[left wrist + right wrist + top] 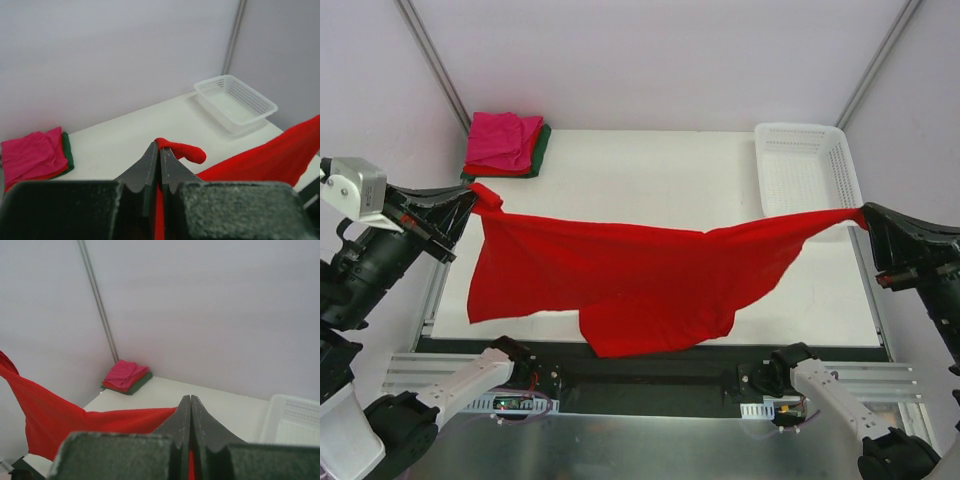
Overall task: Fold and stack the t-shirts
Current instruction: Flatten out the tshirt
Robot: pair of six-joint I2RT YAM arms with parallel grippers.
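A large bright red t-shirt (630, 275) hangs stretched in the air between both arms, sagging over the table's front half. My left gripper (470, 200) is shut on its left corner; in the left wrist view red cloth (182, 150) pokes out past the closed tips of that gripper (160, 146). My right gripper (865, 218) is shut on the shirt's right end, with red cloth (120, 420) trailing left from the closed gripper (190, 399). A folded stack of t-shirts (506, 143), magenta on top of red and dark green, lies at the table's back left corner.
A white lattice basket (807, 165) stands at the back right of the white table (650, 170), just behind the shirt's right end. Pale walls and two slanted metal posts enclose the table. Both arm bases sit at the near edge.
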